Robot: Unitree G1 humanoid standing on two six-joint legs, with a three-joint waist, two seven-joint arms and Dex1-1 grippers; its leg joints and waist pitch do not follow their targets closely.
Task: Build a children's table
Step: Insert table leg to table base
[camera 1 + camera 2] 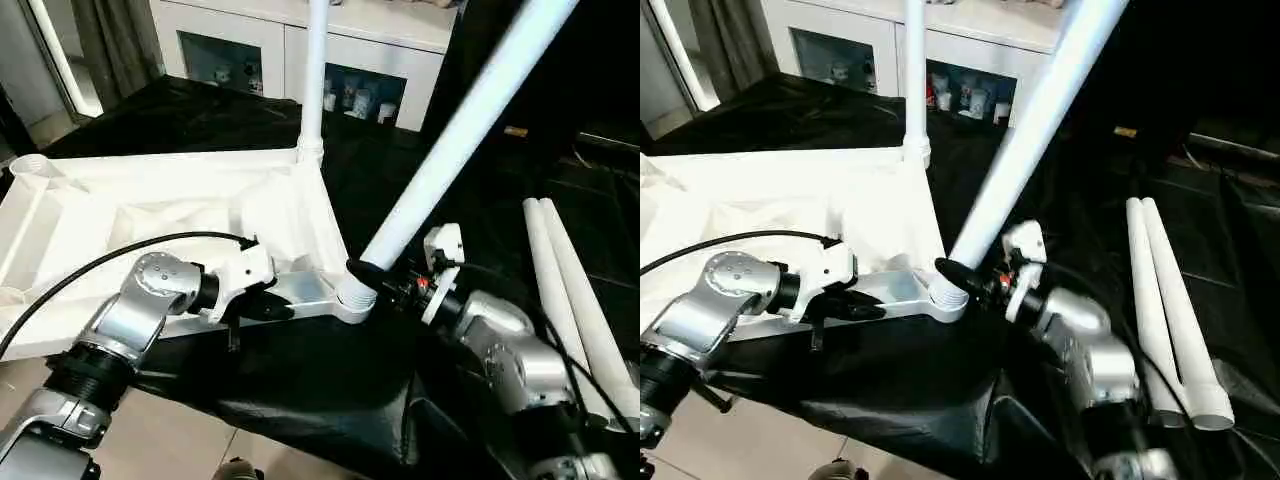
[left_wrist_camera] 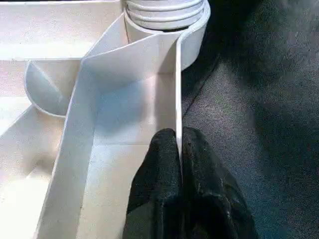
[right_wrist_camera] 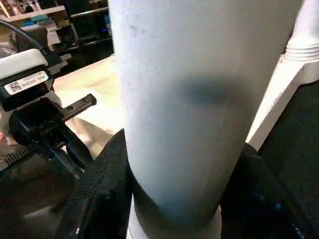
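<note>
Leg (image 1: 450,140) leans in the near corner socket (image 1: 355,298), my right claw (image 1: 375,275) clamped round its base, left claw (image 2: 178,149) pinched shut on the top's rim (image 2: 177,84); I should straighten it before pushing home.

The table top (image 1: 150,215) and legs (image 1: 575,290) were plain white; beneath the top, the cloth (image 1: 300,390) was black.

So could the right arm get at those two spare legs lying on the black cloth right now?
Probably not yet: the right end effector is clamped around the tilted leg at its socket. The spare legs lie unobstructed beside that arm.
</note>
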